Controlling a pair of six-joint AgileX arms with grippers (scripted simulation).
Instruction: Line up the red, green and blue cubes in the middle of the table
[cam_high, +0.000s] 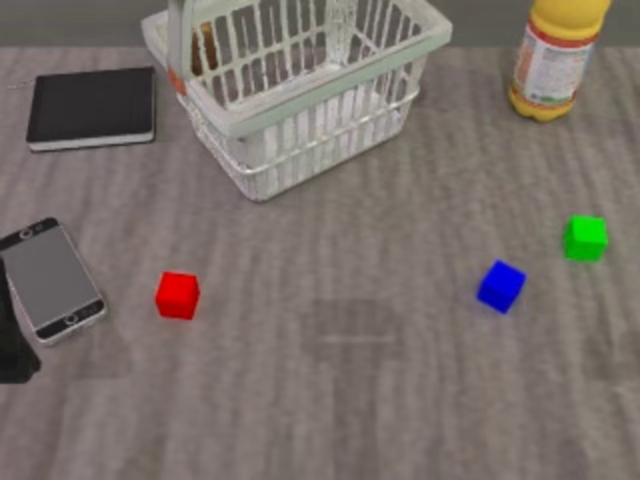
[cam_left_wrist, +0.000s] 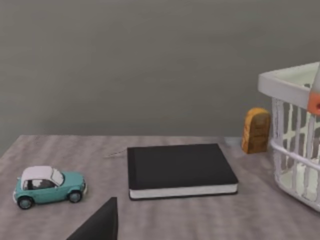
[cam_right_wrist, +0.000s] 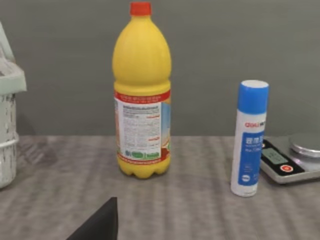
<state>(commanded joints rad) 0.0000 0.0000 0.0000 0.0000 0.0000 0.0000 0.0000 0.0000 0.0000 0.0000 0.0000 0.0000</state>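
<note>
The red cube (cam_high: 177, 295) rests on the grey table (cam_high: 350, 400) at the left, just right of the phone. Well over to the right lies the blue cube (cam_high: 501, 286), and the green cube (cam_high: 585, 238) sits a little farther right and back, near the edge. All three stand apart and untouched. My left gripper (cam_high: 15, 350) is parked at the table's left edge, only a dark part of it (cam_left_wrist: 100, 225) showing in its wrist view. My right gripper (cam_right_wrist: 100, 225) is outside the top view; a dark part shows in its wrist view.
A white wire basket (cam_high: 300, 90) stands at the back centre, a black notebook (cam_high: 92, 107) at the back left and a phone (cam_high: 52, 282) at the left. A yellow bottle (cam_high: 552, 60) stands back right, near a blue spray can (cam_right_wrist: 249, 140) and scale (cam_right_wrist: 292, 157). A toy car (cam_left_wrist: 49, 186) sits by the notebook.
</note>
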